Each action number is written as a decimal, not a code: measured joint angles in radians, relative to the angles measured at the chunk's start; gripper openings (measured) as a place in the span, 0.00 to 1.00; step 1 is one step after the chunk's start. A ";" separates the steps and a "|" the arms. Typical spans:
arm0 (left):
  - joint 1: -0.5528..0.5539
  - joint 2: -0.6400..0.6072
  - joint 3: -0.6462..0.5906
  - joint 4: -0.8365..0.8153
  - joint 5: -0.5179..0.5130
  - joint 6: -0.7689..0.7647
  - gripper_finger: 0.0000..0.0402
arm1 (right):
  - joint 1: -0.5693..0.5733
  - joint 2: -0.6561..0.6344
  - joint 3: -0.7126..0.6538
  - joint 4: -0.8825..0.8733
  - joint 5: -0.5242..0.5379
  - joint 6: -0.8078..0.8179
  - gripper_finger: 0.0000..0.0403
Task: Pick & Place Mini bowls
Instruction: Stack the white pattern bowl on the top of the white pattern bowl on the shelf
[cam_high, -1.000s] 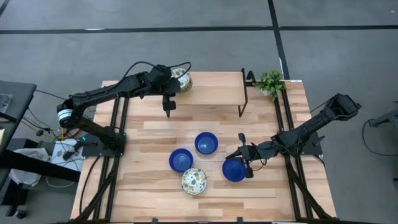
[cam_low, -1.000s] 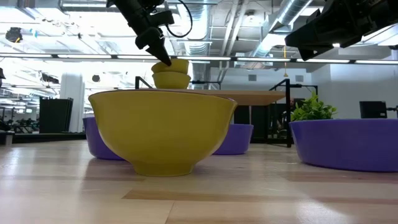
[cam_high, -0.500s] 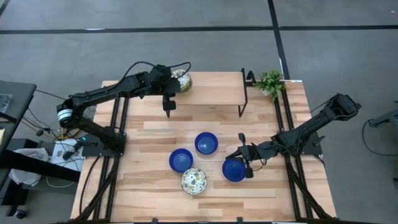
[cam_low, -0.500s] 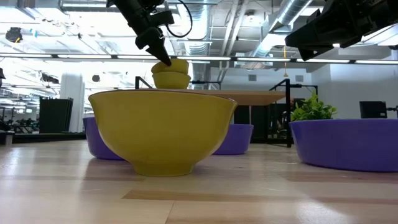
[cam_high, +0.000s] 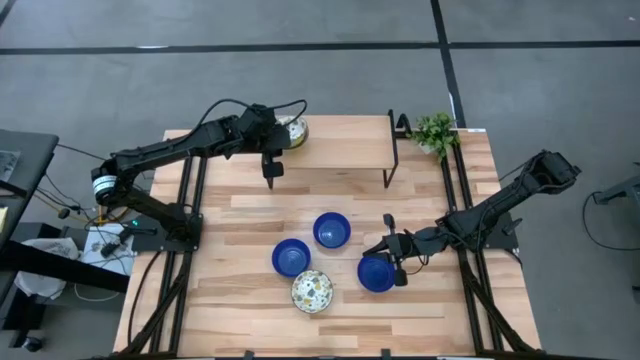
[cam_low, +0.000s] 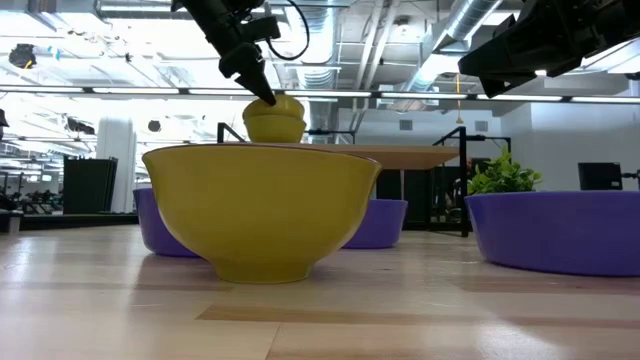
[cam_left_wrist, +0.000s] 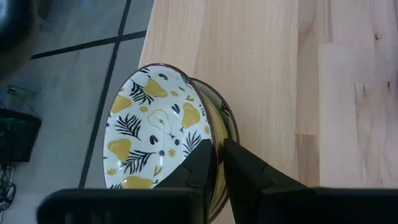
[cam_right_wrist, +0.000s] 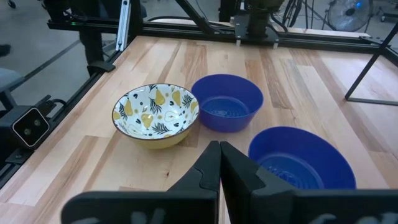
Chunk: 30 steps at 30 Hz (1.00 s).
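Two cream patterned mini bowls (cam_high: 294, 128) are stacked at the left end of a raised wooden shelf. My left gripper (cam_high: 282, 134) is shut on the upper one (cam_left_wrist: 149, 130), which sits tilted in the lower one (cam_left_wrist: 227, 118). On the table stand three blue bowls (cam_high: 291, 257) (cam_high: 331, 230) (cam_high: 376, 273) and a third patterned bowl (cam_high: 312, 291). My right gripper (cam_right_wrist: 219, 149) is shut above the table, by the rightmost blue bowl. Its wrist view shows the patterned bowl (cam_right_wrist: 155, 115) and two blue ones (cam_right_wrist: 227, 102) (cam_right_wrist: 301, 158). My left gripper pinches the upper patterned bowl by its rim (cam_left_wrist: 211, 142), one finger (cam_left_wrist: 198, 169) inside the bowl and one (cam_left_wrist: 249, 173) outside, on its wall. The fingers come slanting down from the table's left. The bowl is tilted and nests in the bowl beneath.
The shelf (cam_high: 345, 140) stands on black metal legs (cam_high: 390, 160) along the table's far side, with bare wood to the right of the stack. A small green plant (cam_high: 435, 130) sits at the far right corner. Bare tabletop lies left of the bowls.
In the low view the upper bowl of the stack has sunk closer into the bowl beneath it. Both arms have stayed about where they were.
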<state>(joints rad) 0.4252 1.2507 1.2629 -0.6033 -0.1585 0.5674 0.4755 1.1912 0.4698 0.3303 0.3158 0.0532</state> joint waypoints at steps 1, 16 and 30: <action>0.000 0.000 0.000 0.000 0.000 0.000 0.09 | 0.000 0.000 0.000 0.000 0.000 0.000 0.00; 0.000 -0.001 0.000 -0.001 -0.002 -0.008 0.26 | 0.000 0.000 0.000 0.000 0.000 0.001 0.00; 0.000 -0.001 0.000 0.002 -0.001 -0.008 0.35 | 0.000 0.000 0.000 0.000 0.000 0.000 0.00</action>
<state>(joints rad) 0.4252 1.2495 1.2629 -0.6018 -0.1596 0.5598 0.4755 1.1912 0.4698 0.3304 0.3157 0.0536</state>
